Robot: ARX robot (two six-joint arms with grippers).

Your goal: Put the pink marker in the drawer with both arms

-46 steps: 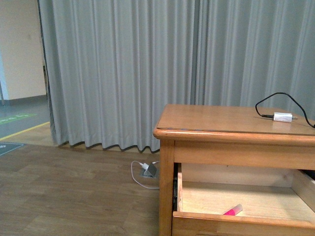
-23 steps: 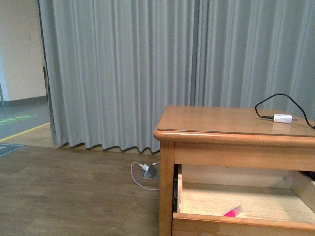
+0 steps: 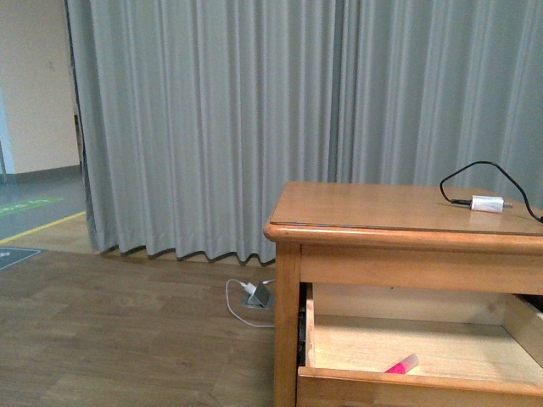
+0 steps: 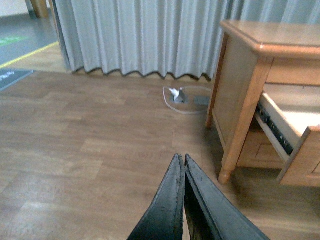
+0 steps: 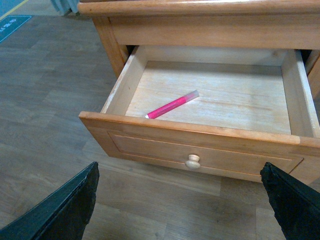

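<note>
The pink marker (image 5: 172, 104) lies flat on the pale floor of the open drawer (image 5: 200, 150), near its front left; its tip end shows in the front view (image 3: 402, 365). The drawer (image 3: 416, 386) is pulled out of the honey-brown dresser (image 3: 373, 212). My right gripper (image 5: 182, 200) is open and empty, set back in front of the drawer's round knob (image 5: 192, 161). My left gripper (image 4: 182, 172) is shut and empty, over the wooden floor to the left of the dresser (image 4: 240, 90). Neither arm shows in the front view.
A small white adapter with a black cable (image 3: 488, 203) lies on the dresser top. A floor socket with a white cable (image 3: 254, 295) sits by the grey curtain (image 3: 254, 119). The drawer's side and rail (image 4: 280, 135) jut out near the left gripper.
</note>
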